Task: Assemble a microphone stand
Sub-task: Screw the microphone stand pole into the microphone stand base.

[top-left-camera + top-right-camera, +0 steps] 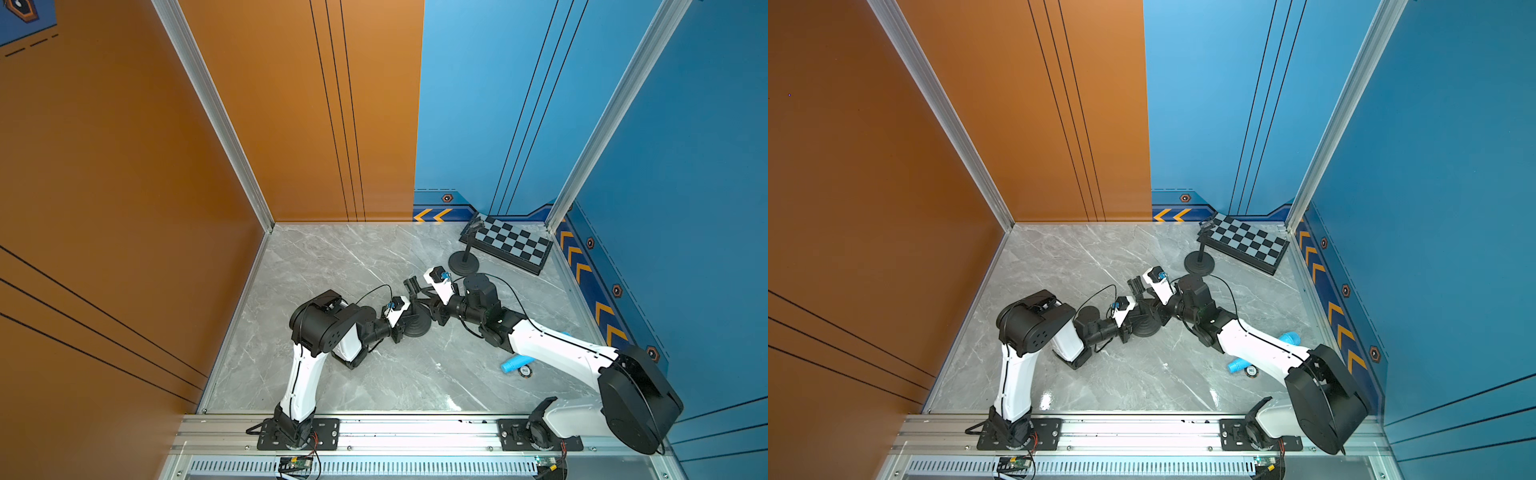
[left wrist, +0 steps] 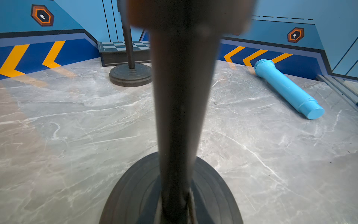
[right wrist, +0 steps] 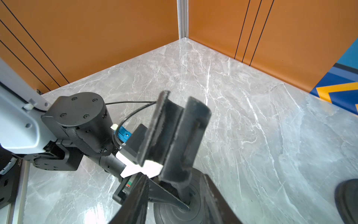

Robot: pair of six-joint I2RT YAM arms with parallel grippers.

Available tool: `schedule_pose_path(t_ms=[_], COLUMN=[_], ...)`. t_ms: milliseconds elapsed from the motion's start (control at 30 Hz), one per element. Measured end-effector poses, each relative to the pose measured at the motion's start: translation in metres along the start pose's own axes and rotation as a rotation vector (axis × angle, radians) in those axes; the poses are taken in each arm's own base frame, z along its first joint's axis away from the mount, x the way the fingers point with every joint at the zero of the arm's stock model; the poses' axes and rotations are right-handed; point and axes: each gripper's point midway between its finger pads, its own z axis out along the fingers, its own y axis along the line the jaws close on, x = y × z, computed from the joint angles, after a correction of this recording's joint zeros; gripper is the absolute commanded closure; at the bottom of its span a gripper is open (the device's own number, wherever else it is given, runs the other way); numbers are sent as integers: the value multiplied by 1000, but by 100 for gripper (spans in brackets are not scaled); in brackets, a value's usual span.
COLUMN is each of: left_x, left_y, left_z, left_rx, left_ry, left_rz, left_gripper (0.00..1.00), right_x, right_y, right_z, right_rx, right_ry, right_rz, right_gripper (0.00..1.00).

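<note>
Though crowded by both arms, look first to the grey marble table (image 1: 395, 382), then to the black microphone stand (image 1: 417, 322) upright near its middle, between the two wrists. Judge the coming move by one relation: long axis of the stand vertical, rising between the spread fingers of the right gripper (image 3: 175, 180), set in from the right arm's side. Read that gripper as released, jaws apart on either side of the neck below the clip (image 3: 174, 131), apparently touching nothing. Read the left gripper (image 2: 176, 213) as clenched on the pole (image 2: 180, 116), low down, just above the base (image 1: 1145, 326). Count both arms as equally near; probably best to draw the right one back along its own line, not sideways across the neck. Find the blue microphone (image 2: 286, 87) lying flat on the marble, well apart from the stand, partly under the right forearm in both top views. Then down in size: round ribbed base flat on the table; thin dark pole, straight; forked clip on top, open upward, empty, its edges worn grey.
</note>
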Motion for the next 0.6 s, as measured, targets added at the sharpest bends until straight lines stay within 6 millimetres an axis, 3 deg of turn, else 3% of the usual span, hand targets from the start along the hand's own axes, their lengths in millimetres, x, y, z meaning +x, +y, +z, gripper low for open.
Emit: schedule_pose_path(t_ms=[133,400,467,600], left_x=[0,0,0,-1], left_y=[0,0,0,1], left_z=[0,1,1,1], left_rx=[0,0,-1,-7], left_ry=[1,11,13,16], left_rz=[-5,-21,-22,-58], left_gripper=[91,90,91,88], right_x=[12,13,13,10], right_y=[-7,-2,-4,-7], right_z=[10,25,28,34], right_rx=[-37,-112,-110,-94], right_ry=[41,57,59,46], right_rz=[11,-3,-11,-45], right_gripper=[55,61,71,83])
